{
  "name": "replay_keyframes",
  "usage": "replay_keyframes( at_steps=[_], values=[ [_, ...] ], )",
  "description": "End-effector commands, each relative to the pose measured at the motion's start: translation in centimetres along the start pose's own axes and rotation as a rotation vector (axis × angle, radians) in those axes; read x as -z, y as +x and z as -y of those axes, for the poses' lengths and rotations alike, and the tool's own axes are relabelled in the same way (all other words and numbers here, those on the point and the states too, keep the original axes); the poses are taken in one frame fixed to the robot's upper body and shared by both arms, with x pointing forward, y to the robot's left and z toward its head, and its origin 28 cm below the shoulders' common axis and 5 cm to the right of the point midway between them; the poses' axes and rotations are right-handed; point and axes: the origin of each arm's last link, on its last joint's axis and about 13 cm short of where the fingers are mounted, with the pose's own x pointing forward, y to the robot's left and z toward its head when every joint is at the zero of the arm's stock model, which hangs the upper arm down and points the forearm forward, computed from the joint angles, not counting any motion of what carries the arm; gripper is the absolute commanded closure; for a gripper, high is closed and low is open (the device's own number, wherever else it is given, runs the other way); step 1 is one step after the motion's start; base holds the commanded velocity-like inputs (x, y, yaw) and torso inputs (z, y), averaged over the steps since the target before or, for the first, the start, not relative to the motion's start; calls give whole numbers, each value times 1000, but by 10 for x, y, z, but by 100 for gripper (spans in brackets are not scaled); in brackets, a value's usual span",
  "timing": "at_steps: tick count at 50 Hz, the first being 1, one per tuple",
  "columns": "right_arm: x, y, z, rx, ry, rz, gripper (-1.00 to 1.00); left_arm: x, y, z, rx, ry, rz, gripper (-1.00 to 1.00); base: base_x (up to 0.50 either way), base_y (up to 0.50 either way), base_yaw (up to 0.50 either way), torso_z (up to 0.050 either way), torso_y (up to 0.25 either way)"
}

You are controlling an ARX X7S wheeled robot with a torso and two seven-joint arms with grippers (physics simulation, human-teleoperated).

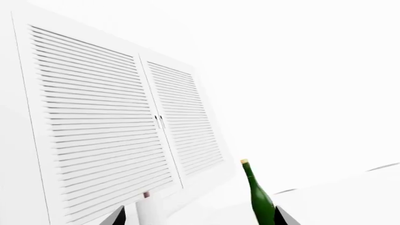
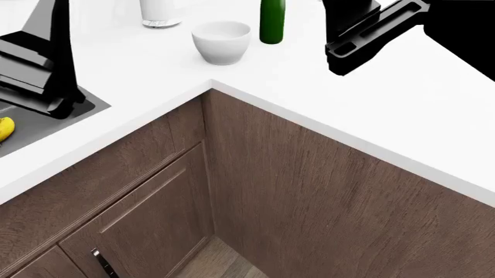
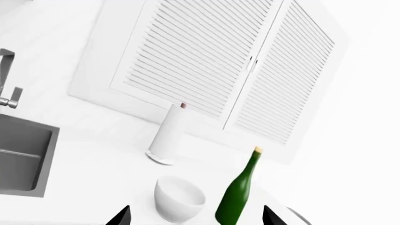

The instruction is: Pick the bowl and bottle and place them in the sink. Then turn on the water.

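The white bowl [image 2: 222, 40] stands on the counter near the inner corner. Just beyond it the green bottle [image 2: 272, 23] is upright. The right wrist view shows the bowl [image 3: 179, 198] and the bottle [image 3: 240, 190] side by side ahead of my open right gripper [image 3: 195, 219], which holds nothing. My left gripper [image 1: 200, 220] is open too, with the bottle [image 1: 259, 197] standing farther off near one fingertip [image 1: 284, 216]. The left arm [image 2: 43, 69] hangs over the sink [image 2: 54, 116]. The sink [image 3: 22, 157] and part of its faucet [image 3: 6, 79] also show. No water is in view.
A tall white cylinder [image 2: 161, 14] stands on the counter left of the bowl. A banana [image 2: 4, 128] lies in the sink. White louvred cabinet doors [image 3: 250, 65] hang on the wall behind the counter. Brown cabinet fronts [image 2: 270, 191] lie below the counter corner.
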Motion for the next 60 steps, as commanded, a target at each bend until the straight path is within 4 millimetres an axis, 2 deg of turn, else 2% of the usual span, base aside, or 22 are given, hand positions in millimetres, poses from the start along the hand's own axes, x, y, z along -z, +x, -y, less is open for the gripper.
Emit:
replay_keyframes(
  at_steps=[1, 21, 60],
  values=[
    [-6, 5, 4, -18, -6, -14, -100, -3, -1, -3, 16, -2, -3, -100, 0, 0, 0, 0, 0],
    [-3, 6, 3, -32, -6, -24, -100, -3, -3, -5, 32, -21, -19, -100, 69, 54, 0, 0, 0],
    [-2, 11, 1, -74, 6, -32, -100, -4, -6, -5, 58, -19, -17, -100, 168, 133, 0, 0, 0]
  ],
)
